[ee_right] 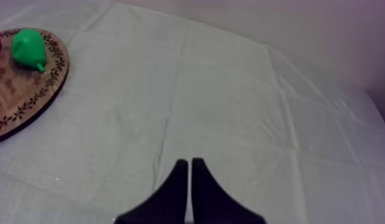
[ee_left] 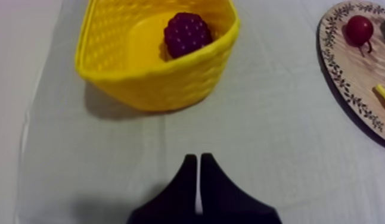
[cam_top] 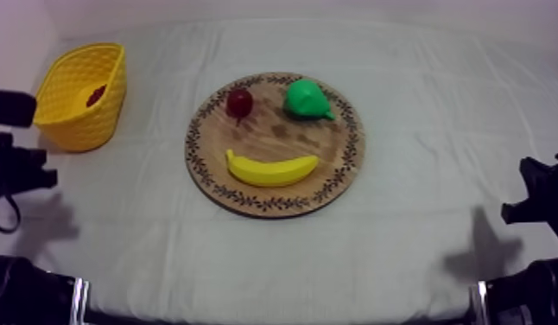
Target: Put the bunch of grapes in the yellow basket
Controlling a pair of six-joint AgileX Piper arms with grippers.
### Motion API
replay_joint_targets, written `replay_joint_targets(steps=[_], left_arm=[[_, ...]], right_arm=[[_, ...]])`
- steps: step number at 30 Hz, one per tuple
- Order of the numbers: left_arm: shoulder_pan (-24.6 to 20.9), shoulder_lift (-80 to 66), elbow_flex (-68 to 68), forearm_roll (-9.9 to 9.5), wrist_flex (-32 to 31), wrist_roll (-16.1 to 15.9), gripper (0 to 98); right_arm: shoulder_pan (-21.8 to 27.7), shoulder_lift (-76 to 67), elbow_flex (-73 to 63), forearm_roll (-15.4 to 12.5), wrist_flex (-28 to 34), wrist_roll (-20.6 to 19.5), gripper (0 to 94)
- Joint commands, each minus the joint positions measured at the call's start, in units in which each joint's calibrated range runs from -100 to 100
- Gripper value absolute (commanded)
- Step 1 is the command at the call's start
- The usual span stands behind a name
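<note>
The purple grape bunch (ee_left: 187, 34) lies in the yellow woven basket (ee_left: 153, 83), ahead of the left gripper (ee_left: 198, 157), fingers pressed together, empty. The right gripper (ee_right: 189, 161) is pinched together too; placing looks done, only the left arm's move back to rest remains

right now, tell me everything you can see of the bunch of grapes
The bunch of grapes is a dark purple, rounded lump with a bumpy, beaded surface that looks like plastic. It lies inside the yellow basket, toward the wall that faces the wooden board. The basket's near wall hides its underside.
</note>
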Motion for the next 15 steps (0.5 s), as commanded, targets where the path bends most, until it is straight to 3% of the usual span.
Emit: replay_joint_targets(steps=[1,9,12,15], left_arm=[[0.2,-7.9,5.4,0.68,0.2,0.0,0.0],[0.9,-19.7,9.5,0.66,-1.1,2.8,0.0],[1.0,-24.9,10.9,-1.85,-2.1,6.9,0.1],[1.1,-30.9,11.5,-2.86,-2.4,9.8,0.1]], right_arm=[[0.0,0.0,0.0,0.0,0.0,0.0,0.3],[0.0,0.0,0.0,0.0,0.0,0.0,0.3],[0.0,0.0,0.0,0.0,0.0,0.0,0.3],[0.0,0.0,0.0,0.0,0.0,0.0,0.3]])
